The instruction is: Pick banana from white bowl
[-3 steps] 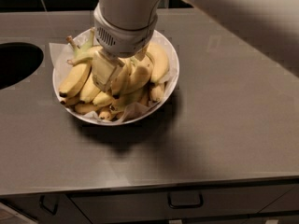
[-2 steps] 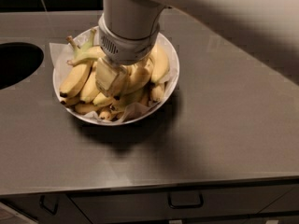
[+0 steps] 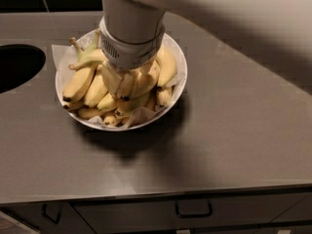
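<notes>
The white bowl (image 3: 179, 82), lined with crinkled white paper, sits on the grey counter at the back left and holds several yellow bananas. The banana (image 3: 90, 57), with its greenish stem end, lies at the bowl's back left, and much of it is hidden under my wrist. My gripper (image 3: 121, 86) points down at a slant into the middle of the pile, among the bananas. The wide white wrist above it covers the bowl's back half.
A dark round opening (image 3: 17, 65) is cut into the counter at the left edge. The grey countertop (image 3: 234, 130) stretches to the right and front. Drawers with dark handles (image 3: 193, 211) run below the front edge.
The wrist has shifted slightly over the bowl and the upper arm now crosses the top of the view. The gripper stays down in the pile. The bananas have not visibly moved.
</notes>
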Available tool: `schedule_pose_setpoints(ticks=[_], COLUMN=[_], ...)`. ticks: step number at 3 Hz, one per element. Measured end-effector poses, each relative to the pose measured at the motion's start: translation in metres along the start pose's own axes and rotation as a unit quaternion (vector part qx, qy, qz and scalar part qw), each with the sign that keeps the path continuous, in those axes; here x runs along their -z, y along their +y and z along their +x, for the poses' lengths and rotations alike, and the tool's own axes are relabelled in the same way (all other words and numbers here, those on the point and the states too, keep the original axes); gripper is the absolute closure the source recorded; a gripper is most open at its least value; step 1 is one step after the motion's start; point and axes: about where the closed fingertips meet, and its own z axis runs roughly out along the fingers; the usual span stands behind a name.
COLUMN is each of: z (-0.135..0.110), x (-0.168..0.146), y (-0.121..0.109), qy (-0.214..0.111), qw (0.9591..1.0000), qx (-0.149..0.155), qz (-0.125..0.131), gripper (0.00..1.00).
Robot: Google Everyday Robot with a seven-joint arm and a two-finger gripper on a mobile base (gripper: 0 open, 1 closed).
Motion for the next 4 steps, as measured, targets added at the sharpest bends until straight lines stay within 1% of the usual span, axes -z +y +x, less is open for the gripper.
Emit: schedule_pose_setpoints(ticks=[1, 2, 3, 4], z=[0.000, -0.008, -0.018, -0.025], x=[0.000, 0.019, 0.047, 0.067], y=[0.000, 0.001, 0.005, 0.009], qy=[0.000, -0.028, -0.063, -0.095], qw=[1.0000, 0.9995, 0.9974, 0.9941], qx=[0.000, 0.013, 0.035, 0.050], qz=[0.000, 0.001, 0.006, 0.010], gripper=[0.97, 1.00, 1.00, 1.00])
